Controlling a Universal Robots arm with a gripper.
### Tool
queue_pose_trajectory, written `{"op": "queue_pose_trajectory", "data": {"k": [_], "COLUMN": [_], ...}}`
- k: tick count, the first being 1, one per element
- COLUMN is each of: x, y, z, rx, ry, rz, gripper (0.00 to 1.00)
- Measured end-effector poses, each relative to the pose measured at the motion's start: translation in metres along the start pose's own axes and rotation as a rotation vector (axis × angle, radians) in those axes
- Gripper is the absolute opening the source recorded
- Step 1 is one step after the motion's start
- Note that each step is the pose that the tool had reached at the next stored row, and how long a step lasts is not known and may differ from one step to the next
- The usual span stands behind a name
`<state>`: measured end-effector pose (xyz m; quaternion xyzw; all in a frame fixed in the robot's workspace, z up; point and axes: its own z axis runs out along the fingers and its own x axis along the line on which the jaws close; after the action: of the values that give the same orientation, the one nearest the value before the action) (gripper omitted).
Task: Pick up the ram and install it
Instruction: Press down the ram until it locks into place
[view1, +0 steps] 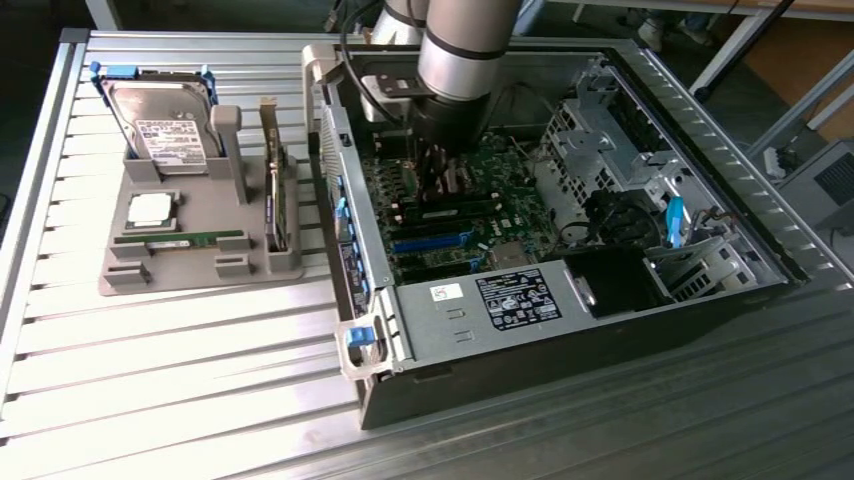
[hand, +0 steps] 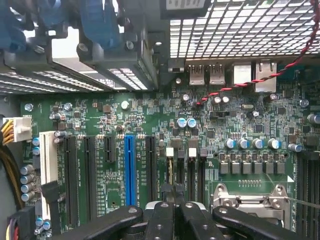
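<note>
A: Starting at the exterior view's left, what sits on the tabletop (view1: 160, 380)?

B: A grey holder tray (view1: 134, 275) carrying a hard drive (view1: 160, 125) at its far end, a square silver processor (view1: 150, 208) in the middle, and a ram stick (view1: 180, 240) lying flat in a slot near the tray's front edge. An upright expansion card (view1: 274, 190) stands along the tray's side nearest the computer.

A: And to the right of that?

B: The open computer case (view1: 601, 330), lying on its side with the motherboard (view1: 487, 215) exposed. The arm (view1: 467, 50) reaches down into it from above.

A: Where is the gripper?

B: The gripper (view1: 441, 175) hangs low over the motherboard, close to the long slots. In the wrist view, the gripper (hand: 174, 197) has its black fingers (hand: 160, 220) pressed together, with a thin dark edge at the tips; I cannot tell what that is, or whether anything is pinched between them.

A: So how does the ram lie relative to the gripper?

B: The stick on the tray is well apart from it, off to the exterior view's left, outside the case wall. The blue slot (hand: 130, 170) on the board lies just beside the fingertips.
</note>
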<state>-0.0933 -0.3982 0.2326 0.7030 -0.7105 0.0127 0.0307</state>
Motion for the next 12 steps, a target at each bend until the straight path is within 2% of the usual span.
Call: {"op": "queue_pose_trajectory", "data": {"k": [6,7,8,11,12], "x": [0.000,0.000,0.000,0.000,0.000], "y": [0.0000,0.0000,-0.0024,-0.0242,-0.0285], "z": [0.0015,-0.0021,-0.0037,-0.0052,-0.0061], "rx": [0.0006,0.0000,0.0003,-0.0029,-0.0034], "ry": [-0.0010,0.0018,0.0023,0.0041,0.0052], "rz": [0.000,0.000,0.000,0.000,0.000], "gripper": [0.09,0.09,0.09,0.09,0.09]}}
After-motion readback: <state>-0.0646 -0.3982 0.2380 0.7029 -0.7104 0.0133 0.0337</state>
